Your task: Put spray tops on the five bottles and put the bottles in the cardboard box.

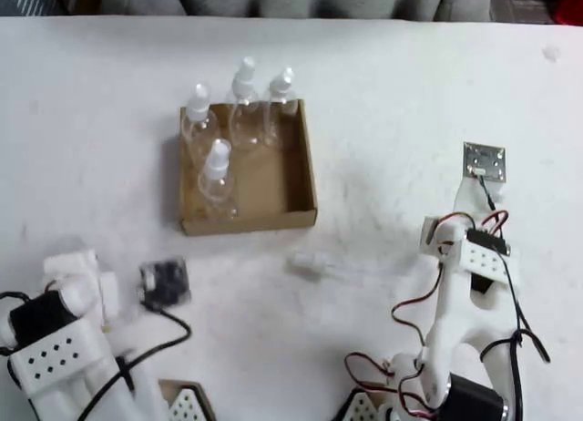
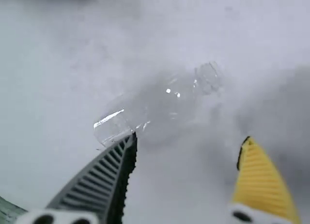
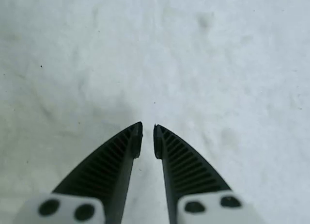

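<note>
1. The left gripper [image 2: 190, 138] has its jaws spread wide, one dark ribbed finger and one yellow, with nothing between them.
2. Just ahead of those jaws a clear fifth bottle [image 2: 160, 107] lies on its side on the white table [image 1: 410, 93], apart from both fingers.
3. The right gripper [image 3: 147, 132] has its jaws drawn almost together with a thin slit between the tips. It holds nothing and points at bare tabletop.
4. From above, a loose spray top lies in front of the cardboard box [image 1: 250, 222], between the two arms and near the box's front wall.
5. Four bottles [image 1: 246, 111] stand upright in the box with white spray tops [image 1: 219, 155] on. Three are along the far wall and one is nearer the middle on the left.
6. The lying bottle does not yet carry its top, and I make out a loose top on the table.
7. The step in hand looks like the pick-up of the last bottle, so the task seems nearly done.
8. Next, the left jaws would need to straddle the bottle's body squarely and close gently. Smooth round plastic lying flat is likely to roll or squirt out.
9. The bottle then needs its top put on, then lifting clear of the front wall and setting into the open right part of the box without knocking the others.
</note>
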